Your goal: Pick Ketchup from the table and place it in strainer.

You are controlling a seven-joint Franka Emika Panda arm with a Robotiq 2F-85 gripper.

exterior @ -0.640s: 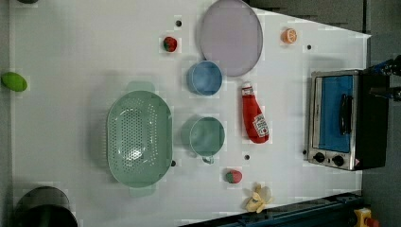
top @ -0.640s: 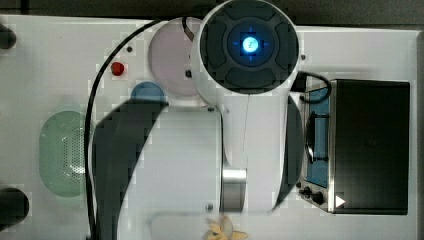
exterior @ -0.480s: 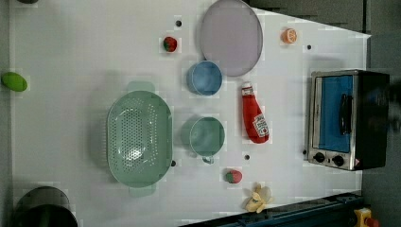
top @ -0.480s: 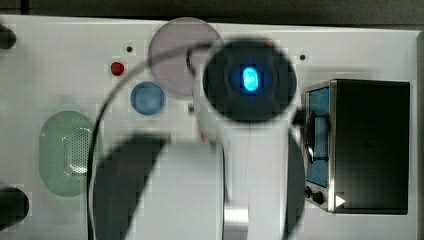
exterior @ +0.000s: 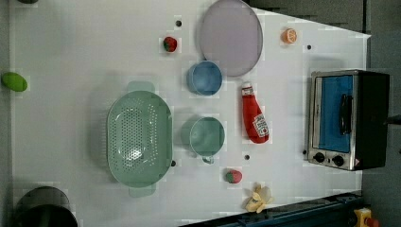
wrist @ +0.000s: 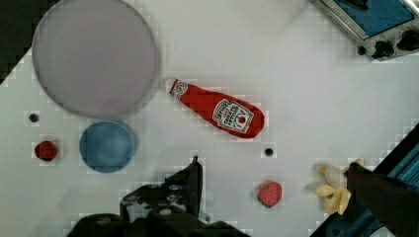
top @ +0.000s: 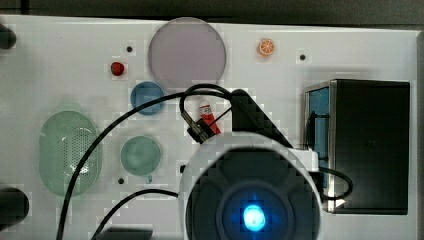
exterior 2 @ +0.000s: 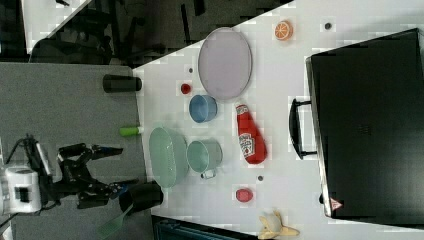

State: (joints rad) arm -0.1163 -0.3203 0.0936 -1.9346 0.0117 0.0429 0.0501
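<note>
Here the red squeeze bottle of ketchup (exterior: 254,114) lies flat on the white table (exterior: 71,56), right of centre in the left view's frame, its white cap toward the top and its dark-and-white label near the broad end. In the top view the arm's large round housing (top: 250,195) fills the lower middle of the frame and hides most of the bottle; just the cap and a strip of red (top: 207,116) show above it, beside a looping black cable (top: 125,117).

In the wrist view the ketchup (wrist: 220,108) sits in the centre of the frame, slanting from upper left to lower right. The gripper (wrist: 197,173) shows as two dark fingers, one at the lower middle of the frame and one at the lower right, well apart from the bottle and touching nothing; its fingers are wide apart.

The large pale green oval plastic strainer (exterior: 138,138) stands left of centre in the left view, with a round green cup (exterior: 206,136) between it and the bottle. A blue cup (exterior: 204,78) sits just above that, and a pale lilac round plate (exterior: 231,37) lies at the upper middle, its edge near the bottle's cap. A toaster oven with a blue glass door (exterior: 347,119) stands at the right of the frame
</note>
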